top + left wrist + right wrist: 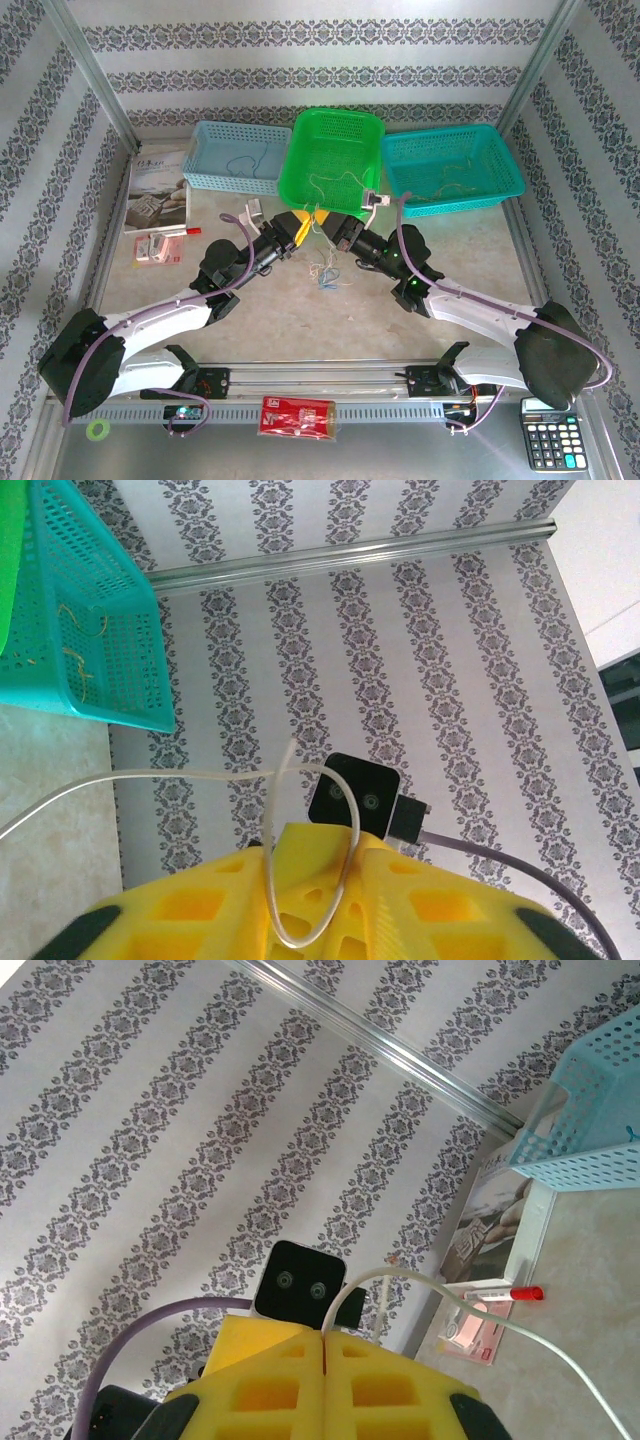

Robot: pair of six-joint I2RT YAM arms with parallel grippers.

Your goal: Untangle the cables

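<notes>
We see both arms reaching in to meet at the middle of the table (480,260), just in front of the green basket (330,192). The cables (322,268) hang as a small curly clump between and just below the two sets of yellow fingers, and a pale blue strand trails lowest onto the tabletop.

The right gripper (328,220) is clenched. In its wrist view the two yellow fingers (270,1390) meet along a thin seam. A whitish cord (430,1280) comes out of that seam, arches up and runs off to the lower right, so we read it as pinched on the cables.

The left gripper (302,228) has its jaws a little apart. In its wrist view a loop of pale cord (200,772) drops into the gap between the yellow fingers (190,905), and its tail leads off to the left. The gap looks wider than the cord, so it seems released rather than gripping, though the view is close and steep.

Behind the arms, a pale blue basket (232,182) stands left of the green one and a teal basket (450,203) stands right of it. Each holds a few thin loose strands. A booklet (158,190) lies at the far left with a pink packet (157,248) near it. A calculator (555,432) sits at the near right corner.
</notes>
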